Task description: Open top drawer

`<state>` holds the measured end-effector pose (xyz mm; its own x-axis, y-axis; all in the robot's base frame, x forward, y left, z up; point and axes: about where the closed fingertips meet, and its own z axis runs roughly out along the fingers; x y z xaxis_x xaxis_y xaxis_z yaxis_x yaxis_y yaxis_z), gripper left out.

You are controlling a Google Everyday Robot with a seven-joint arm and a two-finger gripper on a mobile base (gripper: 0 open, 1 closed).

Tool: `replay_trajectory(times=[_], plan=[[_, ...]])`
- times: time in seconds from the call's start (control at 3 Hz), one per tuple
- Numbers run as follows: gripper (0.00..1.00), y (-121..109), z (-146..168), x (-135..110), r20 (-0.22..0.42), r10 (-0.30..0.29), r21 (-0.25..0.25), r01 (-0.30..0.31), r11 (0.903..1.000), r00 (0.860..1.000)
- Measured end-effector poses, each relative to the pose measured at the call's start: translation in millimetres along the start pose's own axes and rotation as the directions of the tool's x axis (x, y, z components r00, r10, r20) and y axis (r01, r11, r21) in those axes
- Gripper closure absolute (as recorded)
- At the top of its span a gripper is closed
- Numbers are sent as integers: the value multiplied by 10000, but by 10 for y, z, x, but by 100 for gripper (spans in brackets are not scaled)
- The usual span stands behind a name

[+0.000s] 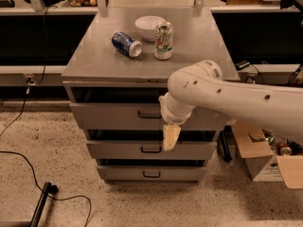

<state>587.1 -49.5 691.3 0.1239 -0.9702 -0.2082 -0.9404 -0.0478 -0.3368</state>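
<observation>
The top drawer [109, 116] is the widest grey metal front of three, just under the cabinet top, with a small dark handle [149, 114] at its centre. A dark gap shows above its front. My gripper [170, 137], cream-coloured, hangs down from the big white arm [222, 91]. It sits a little right of and below the handle, over the lower edge of the top drawer and the gap above the middle drawer [123, 150]. It does not touch the handle. The arm hides the right part of the top drawer front.
On the cabinet top [90, 63] lie a blue can on its side [127, 44], a white bowl [148, 25] and an upright green-white can [163, 40]. The bottom drawer [118, 173] is narrowest. A cardboard box stands at right. A black cable [28, 167] runs over the floor at left.
</observation>
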Motion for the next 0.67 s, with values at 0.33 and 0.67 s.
replay_trajectory(times=[0.33, 0.67], plan=[[0, 9, 156, 128, -20, 382, -170, -382, 9991, 9993], [0, -17, 228, 325, -16, 902, -191, -902, 9957, 9959]])
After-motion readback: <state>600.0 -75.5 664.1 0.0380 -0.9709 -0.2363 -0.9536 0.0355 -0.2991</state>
